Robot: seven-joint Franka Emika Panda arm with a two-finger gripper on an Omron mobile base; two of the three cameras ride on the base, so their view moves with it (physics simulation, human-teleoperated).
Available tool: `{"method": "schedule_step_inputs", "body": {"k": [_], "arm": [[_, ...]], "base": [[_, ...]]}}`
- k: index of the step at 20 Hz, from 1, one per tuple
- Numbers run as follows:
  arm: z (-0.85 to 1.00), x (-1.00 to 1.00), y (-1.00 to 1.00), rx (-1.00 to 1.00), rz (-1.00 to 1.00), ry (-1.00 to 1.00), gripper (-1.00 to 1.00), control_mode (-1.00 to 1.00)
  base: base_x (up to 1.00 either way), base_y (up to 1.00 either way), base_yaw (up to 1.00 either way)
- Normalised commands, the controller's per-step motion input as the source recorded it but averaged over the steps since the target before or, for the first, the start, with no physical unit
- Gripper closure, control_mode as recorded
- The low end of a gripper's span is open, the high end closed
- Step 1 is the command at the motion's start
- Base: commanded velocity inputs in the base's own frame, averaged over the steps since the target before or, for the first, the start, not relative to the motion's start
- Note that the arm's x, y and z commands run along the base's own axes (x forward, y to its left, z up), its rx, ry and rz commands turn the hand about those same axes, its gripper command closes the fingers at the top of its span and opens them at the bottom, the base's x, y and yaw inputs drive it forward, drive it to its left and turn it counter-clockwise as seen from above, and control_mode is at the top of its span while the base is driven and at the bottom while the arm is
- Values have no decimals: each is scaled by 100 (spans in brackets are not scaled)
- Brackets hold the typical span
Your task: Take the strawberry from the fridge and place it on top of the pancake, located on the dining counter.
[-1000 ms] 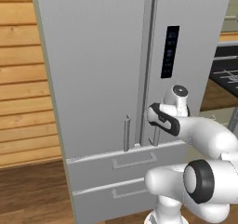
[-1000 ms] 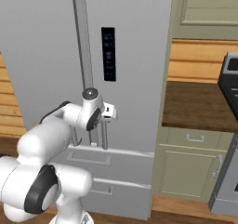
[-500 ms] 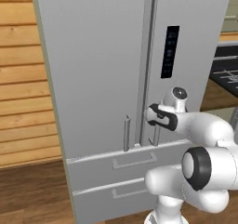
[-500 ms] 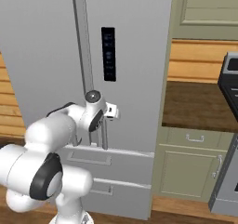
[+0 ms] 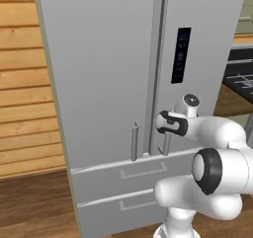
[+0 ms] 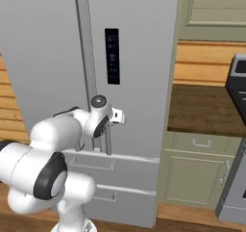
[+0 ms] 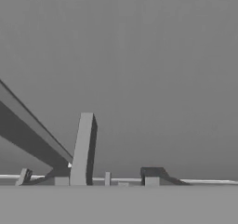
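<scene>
- The strawberry sits somewhere inside the fridge [image 5: 113, 84], whose doors are both shut, so the berry is hidden behind the door panel straight ahead of the end effector [image 5: 162, 125].
- The thing that matters now is the right door's handle [image 5: 166, 144]: a slim vertical bar, long axis up and down, just right of the seam between the two doors.
- The end effector is pressed up to that handle near its upper end, above the top drawer [image 5: 129, 175]. In the right base view it sits at the bar [image 6: 108, 140], with the arm reaching in from the left.
- In the hand view the bar [image 7: 82, 149] rises beside the left fingertip [image 7: 60, 177], with the right fingertip [image 7: 150, 175] well to its other side; the gap looks wide, but whether the fingers already clamp the bar I cannot tell.
- The left door's handle [image 5: 134, 141] stands just left of the seam, beyond the end effector, and is untouched.
- Judgement: the coming move is a pull toward the base, swinging the door on its right-edge hinge, so the grip must stay square across the vertical bar.
- Slipping off the thin bar is the likely failure.
</scene>
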Motion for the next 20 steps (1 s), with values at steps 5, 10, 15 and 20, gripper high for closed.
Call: {"method": "schedule_step_inputs", "body": {"k": [5, 10, 15, 20], "arm": [[0, -38, -26, 0, 0, -3, 100, -100], [0, -59, -77, 0, 0, -6, 100, -100], [-8, -62, -100, 0, 1, 0, 100, -100], [-22, -86, -100, 2, 0, -3, 100, -100]], "base": [[0, 0, 0], [0, 0, 0], [0, 0, 0], [0, 0, 0]]}}
